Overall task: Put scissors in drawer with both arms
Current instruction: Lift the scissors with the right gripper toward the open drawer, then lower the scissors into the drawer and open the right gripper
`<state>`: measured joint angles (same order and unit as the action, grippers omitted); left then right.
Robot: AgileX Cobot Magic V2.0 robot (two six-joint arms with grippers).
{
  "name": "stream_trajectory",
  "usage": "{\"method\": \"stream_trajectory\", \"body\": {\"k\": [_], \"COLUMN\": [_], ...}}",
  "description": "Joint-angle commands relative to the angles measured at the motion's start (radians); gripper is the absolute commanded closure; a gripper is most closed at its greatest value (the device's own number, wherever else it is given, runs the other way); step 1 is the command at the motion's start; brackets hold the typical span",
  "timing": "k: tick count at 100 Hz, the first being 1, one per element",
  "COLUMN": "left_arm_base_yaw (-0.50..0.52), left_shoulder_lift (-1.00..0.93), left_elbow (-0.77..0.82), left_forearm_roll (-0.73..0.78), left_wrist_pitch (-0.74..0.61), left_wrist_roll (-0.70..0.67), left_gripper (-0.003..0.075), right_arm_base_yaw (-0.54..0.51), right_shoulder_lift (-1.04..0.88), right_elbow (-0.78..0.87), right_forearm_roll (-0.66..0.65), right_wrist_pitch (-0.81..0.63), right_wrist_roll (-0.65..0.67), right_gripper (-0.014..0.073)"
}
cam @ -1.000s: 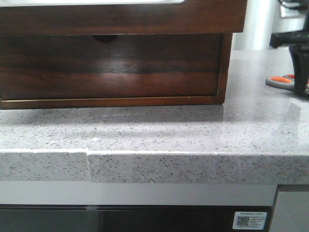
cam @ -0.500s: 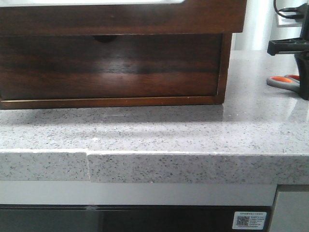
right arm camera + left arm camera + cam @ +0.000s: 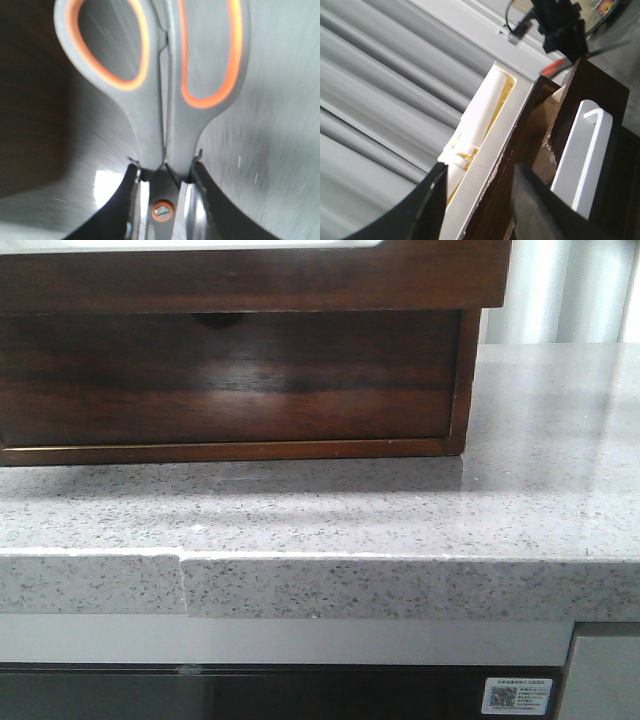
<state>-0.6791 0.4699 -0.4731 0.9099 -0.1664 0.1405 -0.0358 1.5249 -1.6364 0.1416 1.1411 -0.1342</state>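
Note:
The drawer [image 3: 250, 278], wide, shallow and dark brown, stands pulled out at the top of the front view. In the left wrist view my left gripper [image 3: 480, 205] straddles the drawer's wall [image 3: 506, 120], one finger on the whitish inside and one on the brown wood. My right gripper [image 3: 163, 200] is shut on the scissors [image 3: 165, 100] at the pivot, with the grey, orange-lined loops pointing away. It holds them above the grey counter. In the left wrist view the right gripper [image 3: 560, 27] shows beyond the chest, with an orange bit of the scissors [image 3: 559, 64] below it.
The chest's lower drawer [image 3: 230, 380], with a half-round notch, is closed. The speckled grey counter [image 3: 400, 510] has a front edge with a seam at the left. A white rolled thing [image 3: 480, 110] lies in the drawer. A grey ribbed wall stands behind.
The right gripper and the scissors, seen at the right edge of the front view, have moved right and up and left that view. The chest has not moved.

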Motion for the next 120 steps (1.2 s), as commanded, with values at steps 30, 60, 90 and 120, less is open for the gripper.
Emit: {"method": "stream_trajectory", "body": {"k": [30,60,90,120], "left_arm_base_yaw": [-0.008,-0.008,-0.008,-0.008], "left_shoulder_lift": [0.003,0.003,0.003,0.003], "left_elbow": [-0.034,-0.034,-0.034,-0.034], "left_forearm_roll": [-0.024,-0.024,-0.024,-0.024], "left_wrist_pitch": [-0.047,-0.047,-0.047,-0.047], "left_wrist_roll": [-0.013,-0.013,-0.013,-0.013], "left_gripper": [0.0435,0.0435,0.0435,0.0435], "right_arm_base_yaw": [0.255,0.596,0.708,0.708], "right_shoulder_lift": [-0.193,-0.092,0.065,0.129], "right_elbow": [-0.215,-0.215,-0.215,-0.215], "right_forearm_roll": [0.182,0.035,-0.101,-0.107], "right_wrist_pitch": [-0.148,-0.299,-0.284,-0.222], "right_wrist_roll": [-0.484,-0.626,-0.626,-0.626], "right_gripper": [0.0671,0.0671,0.0671,0.0667]}}
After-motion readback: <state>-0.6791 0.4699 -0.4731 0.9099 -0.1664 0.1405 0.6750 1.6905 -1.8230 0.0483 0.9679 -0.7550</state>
